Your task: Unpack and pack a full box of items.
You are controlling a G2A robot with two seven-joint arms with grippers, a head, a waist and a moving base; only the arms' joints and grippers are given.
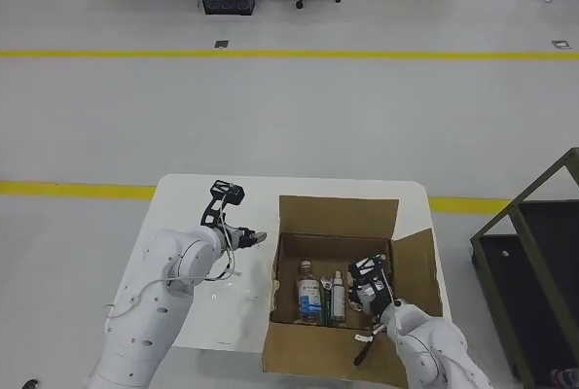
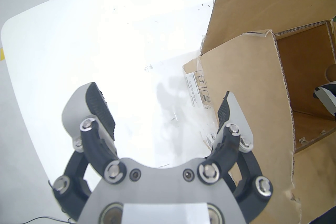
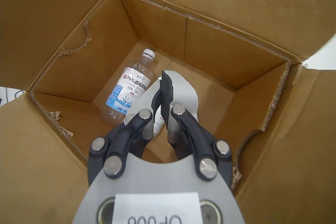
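Open cardboard box (image 3: 210,46) on the tabletop (image 2: 105,38): a clear, blue-labelled bottle (image 3: 131,88) lies on its floor beside a smaller bottle (image 1: 338,297), which suggests the unpacking step. The right gripper (image 3: 164,88) hangs within the box mouth, fingers pressed together on nothing, so a pick calls for parting them and descending. The left gripper (image 2: 159,93), spread wide and empty, hangs over the tabletop beside the box, and the right fingers largely hide the smaller bottle.
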